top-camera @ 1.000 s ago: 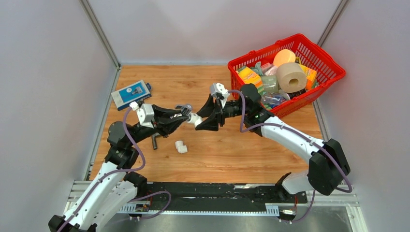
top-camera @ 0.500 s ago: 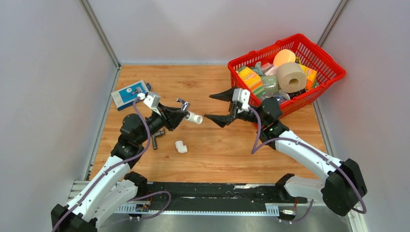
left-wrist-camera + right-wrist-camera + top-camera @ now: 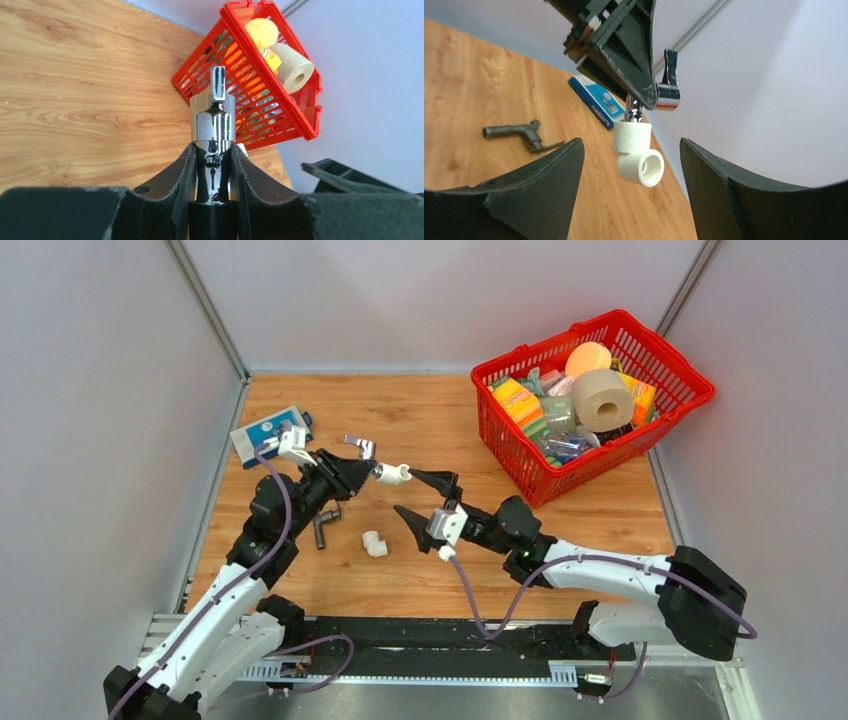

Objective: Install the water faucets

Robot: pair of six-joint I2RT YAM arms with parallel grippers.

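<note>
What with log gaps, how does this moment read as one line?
left claw: shut on chrome tap with white elbow | right claw: open, empty | grey tap: on table

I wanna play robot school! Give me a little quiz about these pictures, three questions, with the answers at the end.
1. True or false: the left gripper is shut on the chrome faucet.
2. Where is the dark grey faucet? A: in the red basket. B: lying on the table. C: in the right gripper.
3. How many white elbow fittings can you see?
Key: 1 true. 2 B. 3 two: one on the chrome faucet's end, one loose on the table.
</note>
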